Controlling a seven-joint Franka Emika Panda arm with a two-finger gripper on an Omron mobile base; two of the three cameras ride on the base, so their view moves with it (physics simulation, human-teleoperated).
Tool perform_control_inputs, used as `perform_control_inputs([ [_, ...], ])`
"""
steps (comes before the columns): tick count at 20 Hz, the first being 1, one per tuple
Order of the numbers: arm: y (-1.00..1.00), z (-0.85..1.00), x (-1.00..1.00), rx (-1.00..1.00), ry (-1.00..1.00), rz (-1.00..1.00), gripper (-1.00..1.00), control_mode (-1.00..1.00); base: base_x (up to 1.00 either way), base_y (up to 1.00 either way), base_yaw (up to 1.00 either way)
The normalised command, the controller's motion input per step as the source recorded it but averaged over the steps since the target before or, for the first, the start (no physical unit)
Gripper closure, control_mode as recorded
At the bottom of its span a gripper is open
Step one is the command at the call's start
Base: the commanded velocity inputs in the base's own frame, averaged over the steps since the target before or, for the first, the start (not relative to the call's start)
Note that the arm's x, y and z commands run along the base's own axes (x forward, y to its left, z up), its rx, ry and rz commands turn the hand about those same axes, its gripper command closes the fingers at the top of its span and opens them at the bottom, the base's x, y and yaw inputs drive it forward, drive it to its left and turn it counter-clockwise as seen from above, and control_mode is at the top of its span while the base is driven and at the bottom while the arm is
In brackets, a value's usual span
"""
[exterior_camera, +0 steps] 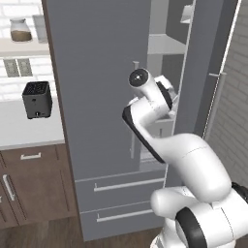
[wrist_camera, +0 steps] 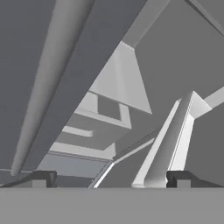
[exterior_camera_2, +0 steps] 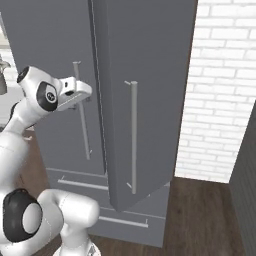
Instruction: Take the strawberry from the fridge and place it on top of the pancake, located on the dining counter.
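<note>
Two dark fingertips [wrist_camera: 40, 178] of the gripper [wrist_camera: 109, 180] stand spread wide and empty, pointed into the fridge [exterior_camera: 106, 87] past its partly open right door [exterior_camera_2: 150, 100], light shelves [wrist_camera: 118, 78] ahead.

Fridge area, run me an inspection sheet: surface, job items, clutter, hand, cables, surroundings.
Surface: pale countertop left of the fridge, over brown wooden cabinets.
Job's things: tall matte grey French-door fridge, right door swung partly open, left door shut; light grey shelves show through the gap; two bottom drawers shut. Strawberry, pancake: nothing seen.
Clutter: black boxy toaster on the countertop; glass jar with brown contents on a shelf above.
Hand: two-finger hand open, empty, pointed into the door gap.
Cables: nothing seen.
Surroundings: white brick wall to the right, dark wood floor.
</note>
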Motion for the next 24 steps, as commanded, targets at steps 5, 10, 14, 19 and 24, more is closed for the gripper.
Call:
perform_control_inputs([
  [5,-0.67,-0.11,0.22,0.0,0.02,0.07,-1.0,-1.0,0.0,0.0,0.0],
  [10,-0.76,-0.04,-0.11,0.0,0.0,0.05,-1.0,-1.0,0.0,0.0,0.0],
  [14,-0.8,0.0,-0.8,0.0,-0.07,0.01,-1.0,-1.0,0.0,0.0,0.0],
  [19,-0.82,0.0,-0.64,0.0,-0.02,0.0,-1.0,-1.0,0.0,0.0,0.0],
  [24,-0.95,0.0,-0.4,0.0,-0.01,0.0,-1.0,-1.0,0.0,0.0,0.0],
])
